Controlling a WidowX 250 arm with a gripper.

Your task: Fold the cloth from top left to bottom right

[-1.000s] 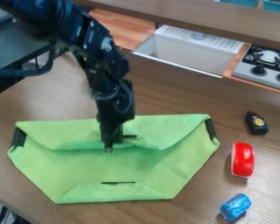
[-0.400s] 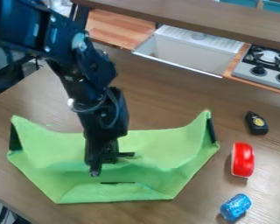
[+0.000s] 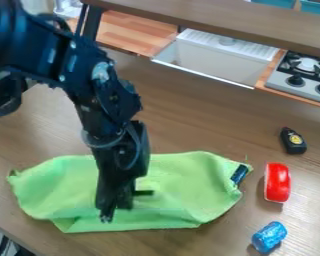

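As if to get it folded over, held the tool (image 3: 116, 212) low over the cloth (image 3: 183, 182) near the lower-left edge of the surface (image 3: 203, 120), but could not tell whether open or clamped.
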